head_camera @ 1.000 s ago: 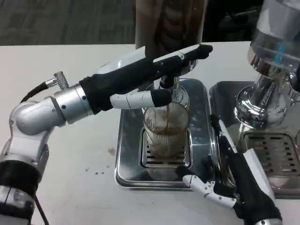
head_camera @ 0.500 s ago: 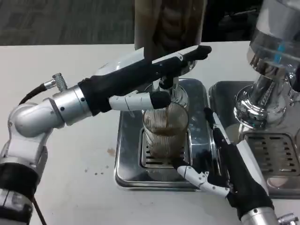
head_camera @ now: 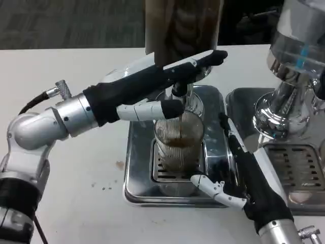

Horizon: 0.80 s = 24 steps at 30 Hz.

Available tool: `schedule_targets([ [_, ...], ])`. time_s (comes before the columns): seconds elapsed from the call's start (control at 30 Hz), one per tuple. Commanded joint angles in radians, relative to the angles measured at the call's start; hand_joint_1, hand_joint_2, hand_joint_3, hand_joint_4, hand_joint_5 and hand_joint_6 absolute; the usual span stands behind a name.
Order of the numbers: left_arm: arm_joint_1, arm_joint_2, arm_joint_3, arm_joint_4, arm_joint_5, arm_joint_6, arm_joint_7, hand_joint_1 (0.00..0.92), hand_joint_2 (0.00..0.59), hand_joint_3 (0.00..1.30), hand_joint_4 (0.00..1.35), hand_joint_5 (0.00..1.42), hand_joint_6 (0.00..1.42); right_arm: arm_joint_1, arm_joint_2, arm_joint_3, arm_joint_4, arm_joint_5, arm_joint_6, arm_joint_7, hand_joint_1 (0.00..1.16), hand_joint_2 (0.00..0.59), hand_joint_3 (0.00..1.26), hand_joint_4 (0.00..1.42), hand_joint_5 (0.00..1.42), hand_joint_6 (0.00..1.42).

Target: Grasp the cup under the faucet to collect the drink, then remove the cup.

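A ribbed clear cup (head_camera: 177, 147) stands on the grate of a steel drip tray (head_camera: 136, 168), under the faucet (head_camera: 181, 91). It holds brown drink to well above half. My left hand (head_camera: 152, 84) reaches in from the left, its fingers stretched over the faucet's top and its thumb lying just above the cup's rim. My right hand (head_camera: 250, 178) lies just right of the cup on the tray's right edge, fingers straight and thumb pointing at the cup's base. It holds nothing, and a small gap separates it from the cup.
The brown drink tank (head_camera: 183, 25) rises behind the faucet. A second chrome dispenser (head_camera: 292, 76) with its own tray (head_camera: 297, 168) stands close on the right, beside my right forearm. Bare white table lies to the left, with a few small drops.
My right hand has slid forward and left along the tray's edge, closer to the cup. The left hand has stayed on the faucet.
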Motion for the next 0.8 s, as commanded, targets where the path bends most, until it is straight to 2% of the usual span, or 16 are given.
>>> schedule_targets([
  [0.03,0.046,0.013,-0.032,0.006,0.056,0.023,-0.029,0.0,0.008,0.04,0.0,0.0,0.0,-0.02,0.0,-0.001,0.009,0.012,-0.004,0.009,0.67,0.208,0.0,0.0,0.0,0.0],
  [0.8,0.063,0.022,-0.034,-0.016,0.052,0.036,-0.029,0.0,0.009,0.05,0.0,0.0,0.0,-0.057,0.007,0.005,0.05,0.032,-0.016,0.038,0.66,0.213,0.0,0.0,0.0,0.0],
])
